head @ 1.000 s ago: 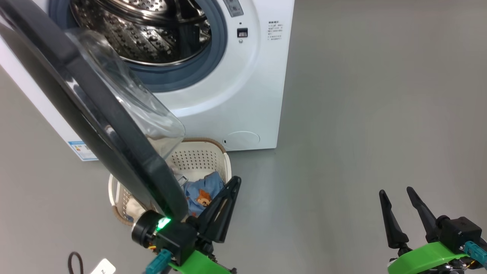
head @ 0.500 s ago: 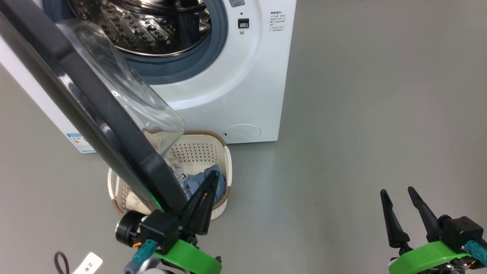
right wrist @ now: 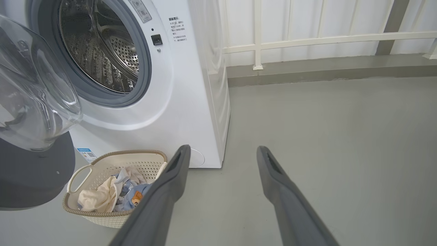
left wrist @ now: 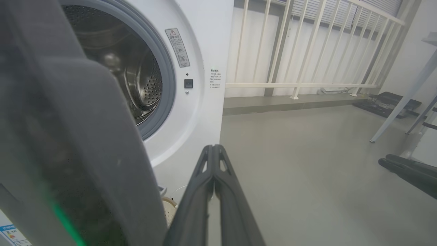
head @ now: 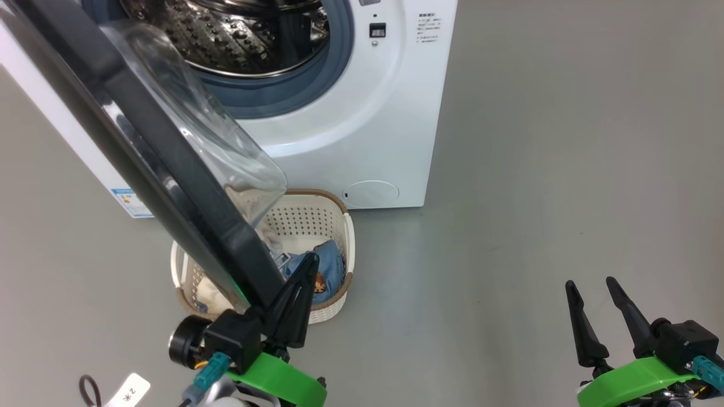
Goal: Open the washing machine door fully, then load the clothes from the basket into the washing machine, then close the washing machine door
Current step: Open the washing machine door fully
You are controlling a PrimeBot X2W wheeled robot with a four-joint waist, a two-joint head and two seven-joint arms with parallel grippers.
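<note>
The white washing machine [head: 362,130] stands with its steel drum [head: 249,39] exposed. The washing machine door [head: 169,169], with its black rim and clear glass bowl, swings out towards me over the basket [head: 339,206]. Light blue clothes [head: 331,271] with an orange print lie in the basket, beside a cream piece [right wrist: 99,196]. My left gripper [head: 310,259] is shut and holds nothing. It lies right beside the door rim's near end, on the glass side, above the basket. My right gripper [head: 589,282] stands open over bare floor at the lower right, holding nothing.
A white tag [head: 129,391] and a dark cord loop lie on the floor at the lower left. Grey floor stretches to the right of the machine. A white railing [left wrist: 307,85] runs behind it, and pale table legs [left wrist: 403,102] stand further right.
The head view has shifted a little. My shut left gripper has moved left, from beyond the basket's right edge to over the basket beside the door rim. The right gripper has not moved.
</note>
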